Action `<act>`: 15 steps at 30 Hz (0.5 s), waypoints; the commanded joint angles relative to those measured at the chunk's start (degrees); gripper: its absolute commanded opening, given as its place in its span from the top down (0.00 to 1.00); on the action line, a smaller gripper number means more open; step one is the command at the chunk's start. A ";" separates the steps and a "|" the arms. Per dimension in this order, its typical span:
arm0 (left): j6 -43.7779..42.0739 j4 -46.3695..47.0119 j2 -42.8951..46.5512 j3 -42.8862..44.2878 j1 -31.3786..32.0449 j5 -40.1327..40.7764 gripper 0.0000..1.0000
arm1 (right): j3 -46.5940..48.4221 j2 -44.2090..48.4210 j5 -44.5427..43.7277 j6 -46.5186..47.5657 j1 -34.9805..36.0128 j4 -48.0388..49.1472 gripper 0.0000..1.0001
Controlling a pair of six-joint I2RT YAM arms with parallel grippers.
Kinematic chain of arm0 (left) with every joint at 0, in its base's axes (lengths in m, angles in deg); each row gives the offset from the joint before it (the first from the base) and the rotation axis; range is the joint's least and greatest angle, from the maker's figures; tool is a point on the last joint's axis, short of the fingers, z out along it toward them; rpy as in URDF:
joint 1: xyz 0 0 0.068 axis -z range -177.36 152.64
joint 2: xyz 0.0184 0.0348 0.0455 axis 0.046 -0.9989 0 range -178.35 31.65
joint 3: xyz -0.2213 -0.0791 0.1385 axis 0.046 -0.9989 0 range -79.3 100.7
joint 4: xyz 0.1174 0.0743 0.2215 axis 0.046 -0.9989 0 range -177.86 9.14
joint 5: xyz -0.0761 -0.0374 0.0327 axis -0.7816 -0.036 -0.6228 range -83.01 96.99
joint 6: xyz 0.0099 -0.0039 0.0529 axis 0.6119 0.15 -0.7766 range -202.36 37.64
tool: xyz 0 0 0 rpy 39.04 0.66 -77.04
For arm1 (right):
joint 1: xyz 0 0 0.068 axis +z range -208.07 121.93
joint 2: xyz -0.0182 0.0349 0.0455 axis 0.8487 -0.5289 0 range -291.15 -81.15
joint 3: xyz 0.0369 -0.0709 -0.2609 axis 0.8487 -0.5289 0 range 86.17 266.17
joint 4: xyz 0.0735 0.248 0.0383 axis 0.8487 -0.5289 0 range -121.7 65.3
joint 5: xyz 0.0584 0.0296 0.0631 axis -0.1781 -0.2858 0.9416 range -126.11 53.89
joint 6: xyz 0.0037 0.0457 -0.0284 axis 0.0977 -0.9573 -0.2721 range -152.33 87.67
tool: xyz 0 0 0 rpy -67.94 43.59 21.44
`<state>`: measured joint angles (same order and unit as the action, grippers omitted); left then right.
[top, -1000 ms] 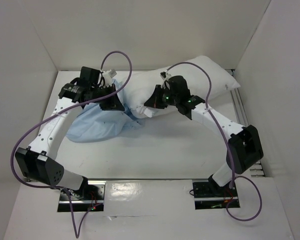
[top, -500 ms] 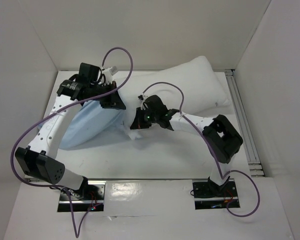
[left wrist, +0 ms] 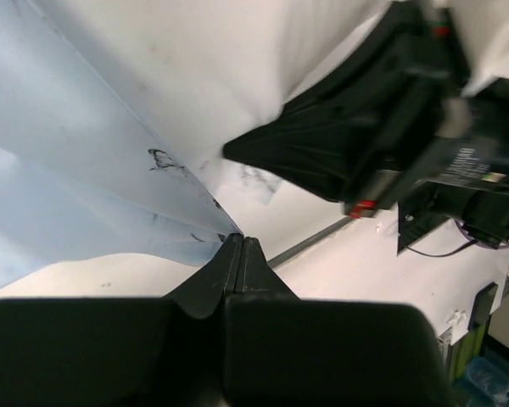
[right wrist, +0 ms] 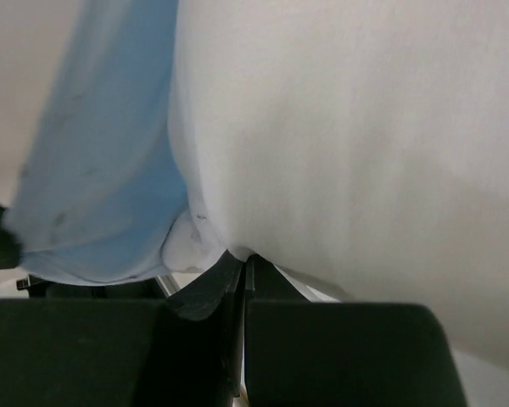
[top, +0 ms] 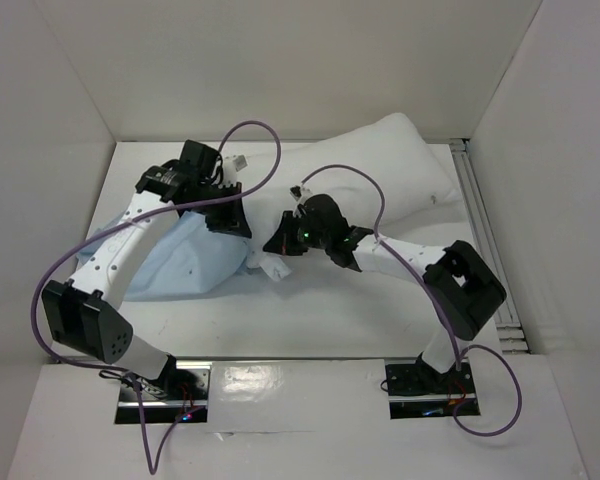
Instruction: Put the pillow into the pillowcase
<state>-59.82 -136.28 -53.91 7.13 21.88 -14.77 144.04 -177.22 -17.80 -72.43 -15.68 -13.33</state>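
The white pillow lies slanting from the back right toward the middle of the table. The light blue pillowcase lies crumpled at the left. My left gripper is shut on the pillowcase's upper edge and holds it up next to the pillow's near end. In the left wrist view the shut gripper pinches the blue pillowcase, with the pillow behind. My right gripper is shut on the pillow's near corner. Its wrist view shows the gripper closed on the pillow, with the pillowcase to the left.
White walls close in the table at the back and on both sides. A metal rail runs along the right edge. Purple cables loop above both arms. The two grippers stand close together near the middle.
My right gripper has dragged the pillow's near end left and toward the front, close to the pillowcase. My left gripper has come down slightly with the pillowcase edge, and the blue cloth has spread.
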 commanded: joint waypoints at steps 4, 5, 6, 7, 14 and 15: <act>-1.10 -0.48 5.40 -2.05 0.18 -2.05 1.00 | 8.04 4.41 -8.72 2.03 -0.20 1.20 1.00; -1.10 -0.48 5.92 -2.06 0.18 -2.84 1.00 | 10.66 3.71 -9.51 2.04 -0.20 0.41 1.00; -1.10 -0.48 6.45 -2.06 0.18 -3.63 1.00 | 12.25 2.83 -10.13 2.91 -0.20 -0.21 1.00; -1.10 -0.48 6.98 -0.84 0.18 -5.21 1.00 | 13.84 0.65 -10.13 3.96 -0.73 -0.21 1.00; 0.13 -2.94 7.78 6.99 0.18 -9.97 1.00 | 24.05 -12.27 -7.06 4.59 3.03 0.31 1.00; 0.83 -2.94 7.25 7.52 0.18 -9.97 1.00 | 24.05 -13.17 -6.53 4.59 3.83 0.31 1.00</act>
<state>-59.92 -136.87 -48.69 11.04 21.40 -16.52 166.25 -185.59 -24.73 -68.89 -15.17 -16.37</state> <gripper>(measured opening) 0.025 0.009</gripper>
